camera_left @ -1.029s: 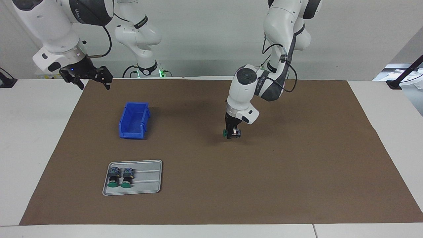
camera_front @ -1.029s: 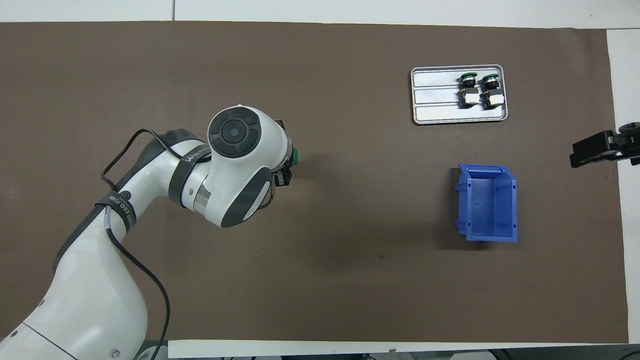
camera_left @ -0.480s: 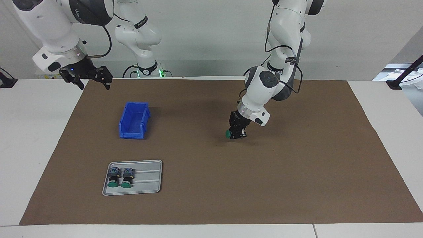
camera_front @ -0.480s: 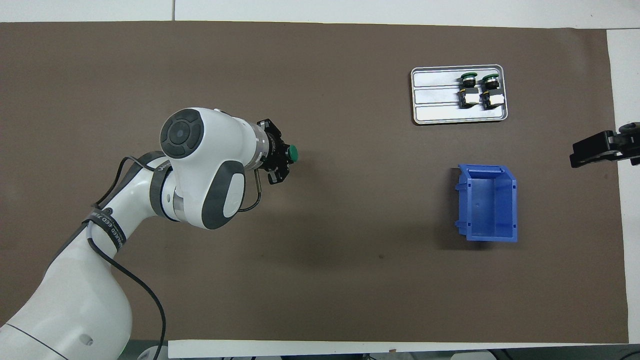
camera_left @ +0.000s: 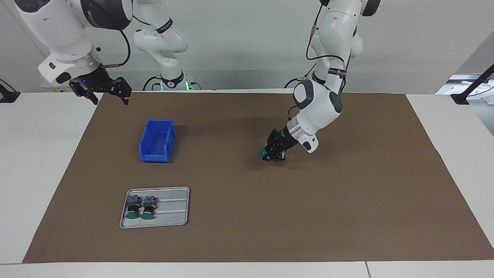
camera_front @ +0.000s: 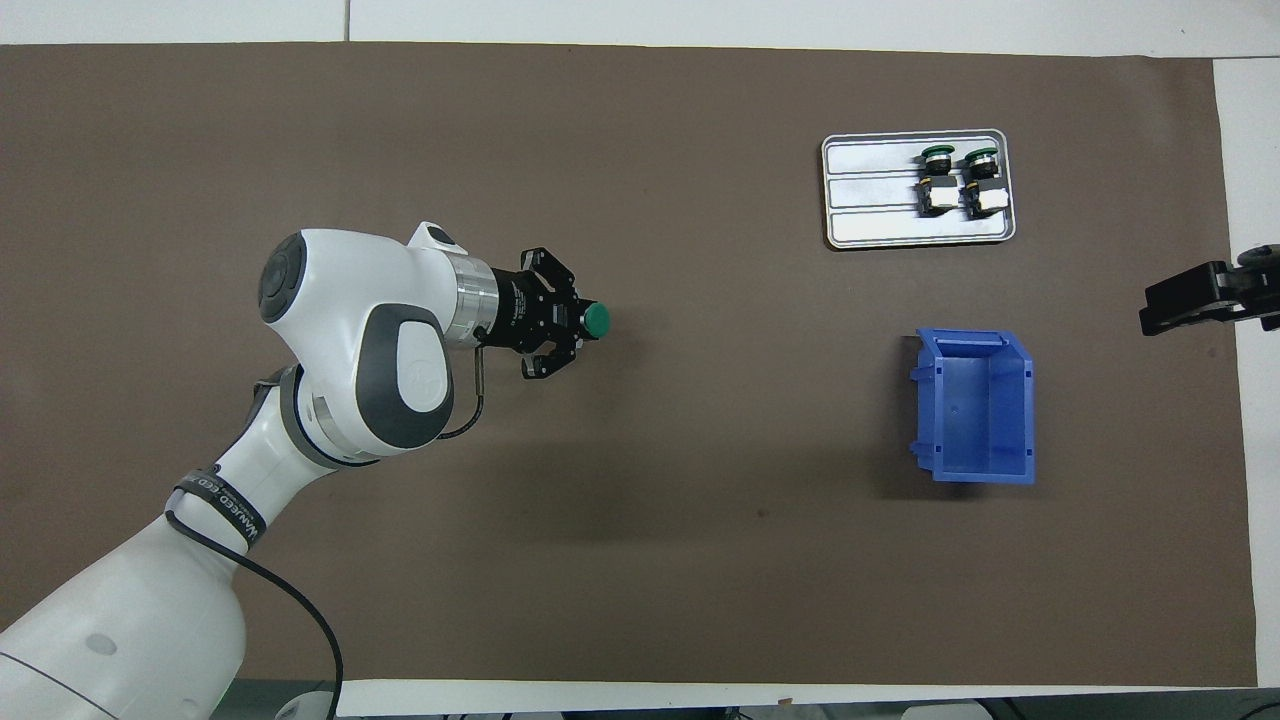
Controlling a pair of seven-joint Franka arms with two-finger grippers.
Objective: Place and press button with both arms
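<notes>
A button (camera_left: 262, 152) (camera_front: 596, 319) with a round green cap is held low over the middle of the brown mat, its cap pointing toward the right arm's end. My left gripper (camera_left: 274, 153) (camera_front: 572, 322) is shut on its dark body, with the wrist tilted well over to the side. Two more buttons (camera_left: 139, 207) (camera_front: 957, 180) lie side by side in the grey tray (camera_left: 173, 208) (camera_front: 870, 190). My right gripper (camera_left: 104, 92) (camera_front: 1195, 298) hangs open and empty in the air over the mat's edge, where the right arm waits.
A blue bin (camera_left: 156, 140) (camera_front: 975, 405) stands empty on the mat, nearer to the robots than the tray. A smaller white arm (camera_left: 164, 42) with a green-lit base stands at the robots' edge of the table.
My left wrist has swung from upright to steeply tilted, turning the held button so its green cap tips upward. The right arm has not moved.
</notes>
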